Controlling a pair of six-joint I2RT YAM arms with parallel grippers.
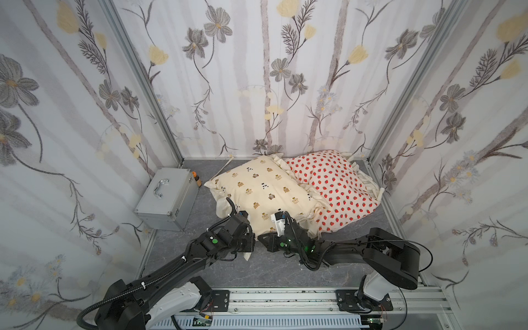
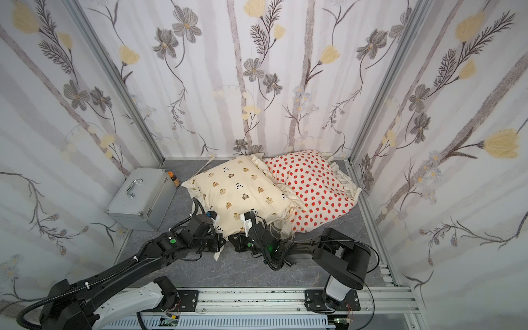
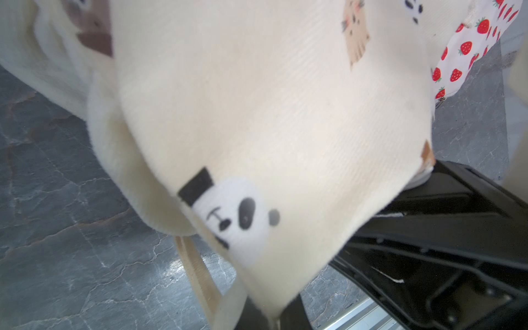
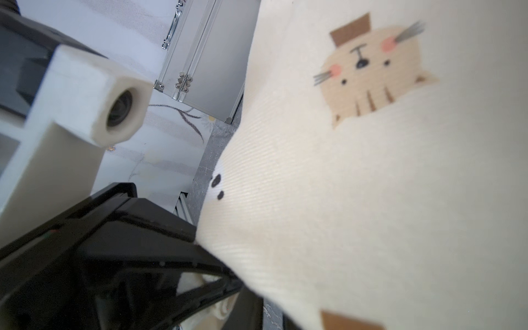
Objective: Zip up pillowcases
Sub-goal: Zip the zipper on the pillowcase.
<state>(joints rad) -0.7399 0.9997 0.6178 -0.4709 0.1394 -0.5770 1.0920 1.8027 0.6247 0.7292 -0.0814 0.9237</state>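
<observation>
Two stuffed pillowcases lie side by side at the back, in both top views. The cream one with bears and pandas point(image 1: 265, 194) point(image 2: 243, 194) overlaps the white one with strawberries point(image 1: 337, 183) point(image 2: 311, 180). Both grippers are at the cream case's near edge. My left gripper point(image 1: 253, 243) point(image 3: 274, 320) is shut on a fold of the cream fabric point(image 3: 271, 128), which runs down between its jaws. A cream strip point(image 3: 197, 274) hangs beside it. My right gripper point(image 1: 264, 238) point(image 4: 271, 314) faces it closely, and the cream fabric point(image 4: 357, 200) lies against its part-open jaws.
A silver metal case with a handle point(image 1: 165, 197) stands at the left wall, with a small orange-capped bottle point(image 1: 197, 178) behind it. Floral walls close in three sides. The grey marbled floor point(image 1: 257, 271) and a metal rail point(image 1: 285, 297) lie in front.
</observation>
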